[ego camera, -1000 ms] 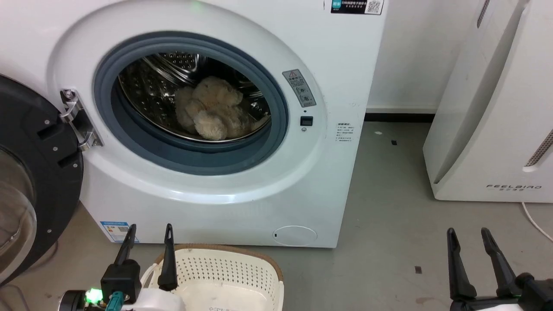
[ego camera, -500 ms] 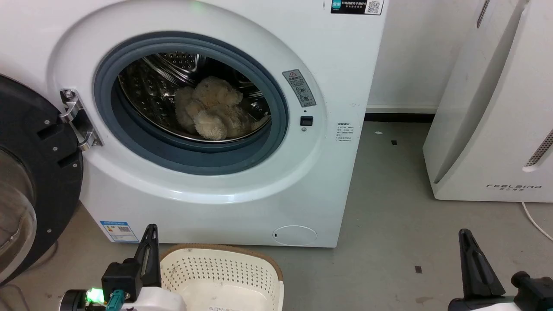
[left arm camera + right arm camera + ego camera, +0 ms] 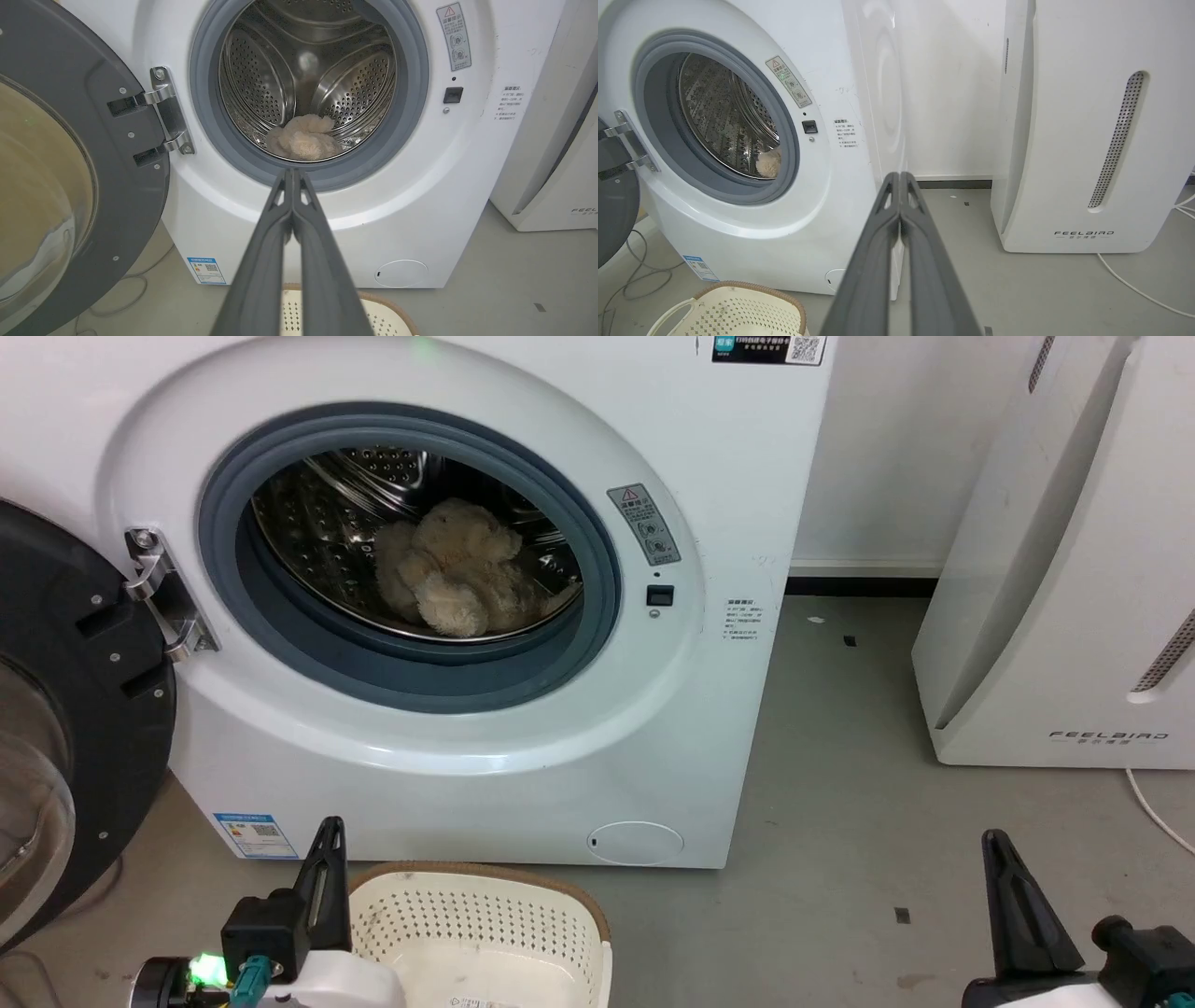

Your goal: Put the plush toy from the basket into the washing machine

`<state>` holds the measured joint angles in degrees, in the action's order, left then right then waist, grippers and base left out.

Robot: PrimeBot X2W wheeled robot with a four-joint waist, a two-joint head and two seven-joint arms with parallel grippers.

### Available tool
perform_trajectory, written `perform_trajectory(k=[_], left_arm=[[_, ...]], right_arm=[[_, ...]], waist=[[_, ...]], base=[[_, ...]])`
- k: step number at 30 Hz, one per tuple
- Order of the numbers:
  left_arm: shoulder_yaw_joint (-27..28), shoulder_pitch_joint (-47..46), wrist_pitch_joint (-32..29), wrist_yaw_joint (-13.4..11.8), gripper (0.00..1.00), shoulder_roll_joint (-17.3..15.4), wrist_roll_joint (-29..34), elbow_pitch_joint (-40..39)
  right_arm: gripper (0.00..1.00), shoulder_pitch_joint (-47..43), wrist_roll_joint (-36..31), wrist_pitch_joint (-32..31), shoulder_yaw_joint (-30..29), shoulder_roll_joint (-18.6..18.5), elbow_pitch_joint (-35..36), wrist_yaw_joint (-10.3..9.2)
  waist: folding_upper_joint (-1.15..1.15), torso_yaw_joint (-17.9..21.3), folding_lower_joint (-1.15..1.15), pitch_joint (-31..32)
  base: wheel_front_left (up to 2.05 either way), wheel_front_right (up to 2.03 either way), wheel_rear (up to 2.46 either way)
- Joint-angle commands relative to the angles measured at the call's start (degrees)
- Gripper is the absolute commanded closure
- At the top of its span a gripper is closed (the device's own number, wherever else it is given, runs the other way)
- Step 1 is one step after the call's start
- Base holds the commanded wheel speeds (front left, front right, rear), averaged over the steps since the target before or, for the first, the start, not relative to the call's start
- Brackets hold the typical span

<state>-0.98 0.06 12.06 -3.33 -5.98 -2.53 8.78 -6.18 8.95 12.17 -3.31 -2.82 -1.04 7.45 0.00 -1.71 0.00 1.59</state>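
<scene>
Cream plush toy (image 3: 768,163), plainly visible behind grey door ring (image 3: 788,140)

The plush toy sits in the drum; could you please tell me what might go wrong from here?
The plush toy lies low at the front of the drum, just behind the grey door ring, so shutting the door might pinch its fur. The basket stands on the floor close by the shut left pincer; a careless arm move or a roll forward could knock it.
</scene>
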Motion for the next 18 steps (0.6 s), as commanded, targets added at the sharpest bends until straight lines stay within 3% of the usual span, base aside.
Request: perform_trajectory(k=[1,18], left_arm=[[0.1,0.0,-0.3,0.3,1.00,0.3,0.4,-0.5],[0.3,0.0,-2.3,0.8,1.00,0.8,0.8,-1.9]], right_arm=[[1.00,0.9,-0.4,-0.4,0.2,0.0,0.2,0.01],[1.00,1.8,-1.8,-2.4,0.7,0.0,0.3,0.01]], waist=[[0.00,0.0,0.00,0.0],[0.00,0.3,0.00,-0.3]], base=[[0.00,0.00,0.00],[0.00,0.00,0.00]])
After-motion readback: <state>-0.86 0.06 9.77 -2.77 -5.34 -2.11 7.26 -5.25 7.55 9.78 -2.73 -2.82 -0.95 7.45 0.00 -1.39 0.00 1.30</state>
